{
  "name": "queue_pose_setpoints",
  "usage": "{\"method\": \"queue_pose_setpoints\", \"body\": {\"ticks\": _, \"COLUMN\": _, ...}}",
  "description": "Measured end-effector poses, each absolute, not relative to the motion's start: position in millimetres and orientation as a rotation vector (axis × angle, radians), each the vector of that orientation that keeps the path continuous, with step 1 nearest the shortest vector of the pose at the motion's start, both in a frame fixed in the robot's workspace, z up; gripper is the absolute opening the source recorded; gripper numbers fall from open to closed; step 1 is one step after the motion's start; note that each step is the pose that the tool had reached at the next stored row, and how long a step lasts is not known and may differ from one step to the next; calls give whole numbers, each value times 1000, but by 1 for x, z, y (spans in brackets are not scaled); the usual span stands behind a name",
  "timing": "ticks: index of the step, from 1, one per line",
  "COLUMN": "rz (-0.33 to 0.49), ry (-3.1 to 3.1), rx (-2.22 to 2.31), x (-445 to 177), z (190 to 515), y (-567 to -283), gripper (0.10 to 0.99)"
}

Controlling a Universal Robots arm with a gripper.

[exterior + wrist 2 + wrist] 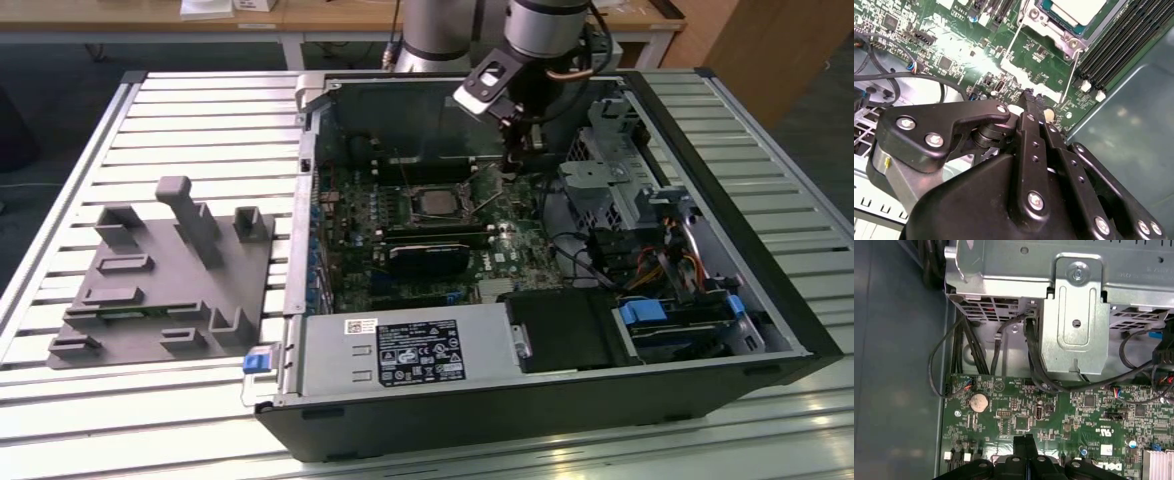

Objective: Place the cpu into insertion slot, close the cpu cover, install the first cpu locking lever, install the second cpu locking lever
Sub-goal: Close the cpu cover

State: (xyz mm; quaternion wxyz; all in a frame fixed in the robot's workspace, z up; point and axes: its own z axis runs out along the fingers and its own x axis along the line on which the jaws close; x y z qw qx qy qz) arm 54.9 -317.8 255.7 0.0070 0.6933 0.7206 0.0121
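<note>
The cpu [433,203] lies flat in the insertion slot [404,213] on the green motherboard, its silver-grey top showing. In the second wrist view the cpu [1076,9] sits inside the silvery cpu cover [1054,21]. Two thin wire locking levers [1010,47] [1072,75] angle away from the socket. My gripper [518,168] hangs over the board, just to the exterior view's right of the socket. Its black fingers are pressed together, with nothing between them. The fingertips [1025,440] point at the board near a coin battery [978,401].
The open computer case [747,240] lies on a slatted table. A metal drive cage [1074,305] and black cables [961,350] crowd the gripper's far side. Long memory slots [1119,35] run beside the socket. A grey fixture [160,270] stands at the exterior view's left.
</note>
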Motion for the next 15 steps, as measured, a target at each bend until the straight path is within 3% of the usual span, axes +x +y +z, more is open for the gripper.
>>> {"method": "queue_pose_setpoints", "body": {"ticks": 15, "rz": 9, "ry": 2246, "rx": 2162, "x": 65, "z": 245, "y": -310, "gripper": 106}}
